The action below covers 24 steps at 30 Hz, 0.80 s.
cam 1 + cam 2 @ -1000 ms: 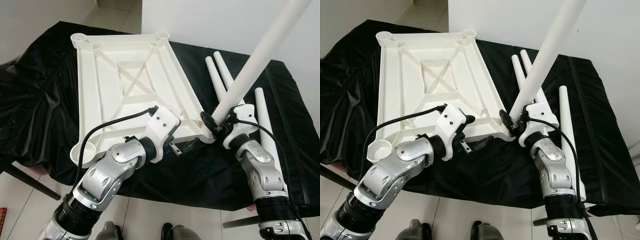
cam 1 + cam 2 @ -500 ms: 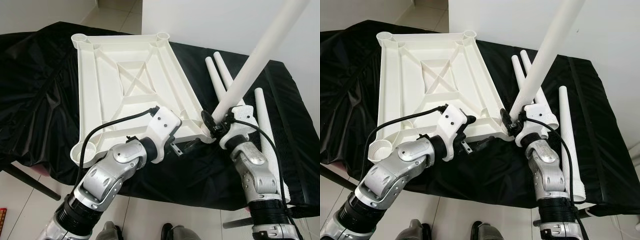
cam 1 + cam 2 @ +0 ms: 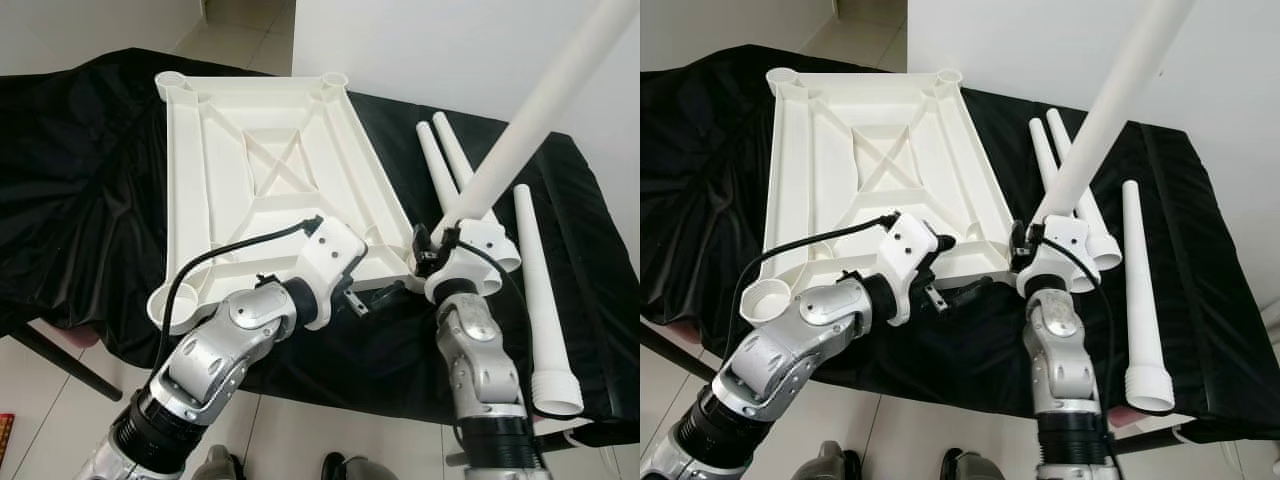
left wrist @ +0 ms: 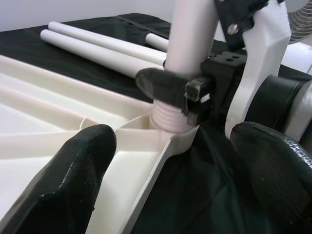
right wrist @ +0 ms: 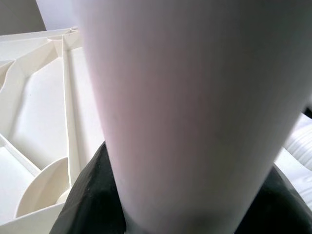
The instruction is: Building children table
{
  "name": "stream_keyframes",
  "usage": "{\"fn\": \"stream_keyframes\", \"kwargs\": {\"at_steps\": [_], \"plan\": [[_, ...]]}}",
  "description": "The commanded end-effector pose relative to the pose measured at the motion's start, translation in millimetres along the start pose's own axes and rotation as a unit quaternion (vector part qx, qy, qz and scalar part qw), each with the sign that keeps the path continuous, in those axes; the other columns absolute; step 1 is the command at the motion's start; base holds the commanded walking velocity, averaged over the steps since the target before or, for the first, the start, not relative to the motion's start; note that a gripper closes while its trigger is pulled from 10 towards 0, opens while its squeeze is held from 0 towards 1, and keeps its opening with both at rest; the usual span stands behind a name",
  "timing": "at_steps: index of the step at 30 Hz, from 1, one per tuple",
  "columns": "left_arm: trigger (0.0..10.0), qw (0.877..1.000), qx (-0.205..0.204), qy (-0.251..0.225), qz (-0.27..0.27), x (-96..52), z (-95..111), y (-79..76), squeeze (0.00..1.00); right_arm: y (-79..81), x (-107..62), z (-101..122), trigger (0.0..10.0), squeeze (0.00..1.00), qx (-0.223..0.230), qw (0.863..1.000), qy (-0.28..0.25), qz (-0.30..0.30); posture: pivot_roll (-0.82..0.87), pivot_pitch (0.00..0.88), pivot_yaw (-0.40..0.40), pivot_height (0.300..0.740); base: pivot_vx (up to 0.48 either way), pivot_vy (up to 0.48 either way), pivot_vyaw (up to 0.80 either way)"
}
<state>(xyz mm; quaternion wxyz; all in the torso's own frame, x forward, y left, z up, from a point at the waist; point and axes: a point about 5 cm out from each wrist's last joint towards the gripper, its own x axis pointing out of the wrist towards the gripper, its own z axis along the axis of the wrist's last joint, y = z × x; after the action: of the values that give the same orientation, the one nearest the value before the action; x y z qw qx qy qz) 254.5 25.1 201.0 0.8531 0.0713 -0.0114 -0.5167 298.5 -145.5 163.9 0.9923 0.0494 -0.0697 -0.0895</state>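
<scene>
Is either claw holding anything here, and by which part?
The right claw grips a white leg near its threaded lower end, at the tabletop's corner socket. The left claw is open, holding nothing.

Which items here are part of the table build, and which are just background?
In the job:
- upside-down tabletop
- leg held by right pincer, threaded end at the near right corner socket
- three spare legs
- left pincer, open at the tabletop's near edge

Lying about:
- black cloth
</scene>
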Motion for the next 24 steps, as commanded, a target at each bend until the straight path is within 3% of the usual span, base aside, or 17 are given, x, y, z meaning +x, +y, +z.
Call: {"fn": "stream_keyframes", "kwargs": {"at_steps": [1, 8, 9, 11, 19, 20, 21, 24], "plan": [[10.0, 0.999, 0.002, -0.001, -0.043, 0.5, -0.8, -8.5, 0.0, -1.8, -3.0, -5.5, 10.0, 0.0, 0.0, 1.0, 0.014, -0.007, 0.05, 0.089, -0.081, 0.74, 0.0, 0.0, 0.0], [10.0, 0.999, 0.002, -0.001, -0.045, 0.5, -0.7, -9.0, 0.0, 2.2, -3.7, -7.1, 10.0, 0.0, 0.007, 1.0, 0.026, 0.003, 0.05, 0.084, -0.081, 0.74, 0.0, 0.0, 0.0], [10.0, 0.999, 0.002, -0.001, -0.046, 0.7, -0.6, -9.0, 0.0, 0.3, -3.3, -6.3, 10.0, 0.99, 0.007, 1.0, 0.023, 0.0, 0.05, 0.081, -0.081, 0.74, 0.0, 0.0, 0.0], [10.0, 0.999, 0.002, -0.002, -0.046, 0.8, -0.5, -9.1, 0.0, -0.2, -2.5, -5.1, 10.0, 1.0, 0.008, 1.0, 0.018, 0.01, 0.05, 0.081, -0.081, 0.74, 0.0, 0.0, 0.0], [10.0, 0.999, 0.0, -0.003, -0.046, 2.3, -0.4, -10.0, 0.0, -0.8, 5.4, 1.5, 10.0, 1.0, 0.01, 0.994, 0.018, 0.111, 0.04, 0.092, -0.091, 0.74, 0.0, 0.0, 0.0], [10.0, 0.999, 0.0, -0.003, -0.046, 2.2, -0.5, -10.4, 0.0, -3.6, 8.0, 4.9, 10.0, 0.23, 0.0, 0.992, 0.011, 0.126, 0.04, 0.092, -0.091, 0.74, 0.0, 0.0, 0.0], [10.0, 0.999, -0.001, -0.003, -0.045, 2.0, -0.7, -10.5, 0.0, -5.8, 10.1, 7.4, 10.0, 0.0, -0.005, 0.99, 0.007, 0.138, 0.04, 0.092, -0.091, 0.74, 0.0, 0.0, 0.0], [10.0, 0.999, -0.001, -0.003, -0.044, 2.0, -0.6, -10.7, 0.0, -7.9, 12.1, 9.6, 10.0, 0.0, -0.01, 0.988, 0.005, 0.156, 0.04, 0.096, -0.094, 0.74, 0.0, 0.0, 0.0]]}}
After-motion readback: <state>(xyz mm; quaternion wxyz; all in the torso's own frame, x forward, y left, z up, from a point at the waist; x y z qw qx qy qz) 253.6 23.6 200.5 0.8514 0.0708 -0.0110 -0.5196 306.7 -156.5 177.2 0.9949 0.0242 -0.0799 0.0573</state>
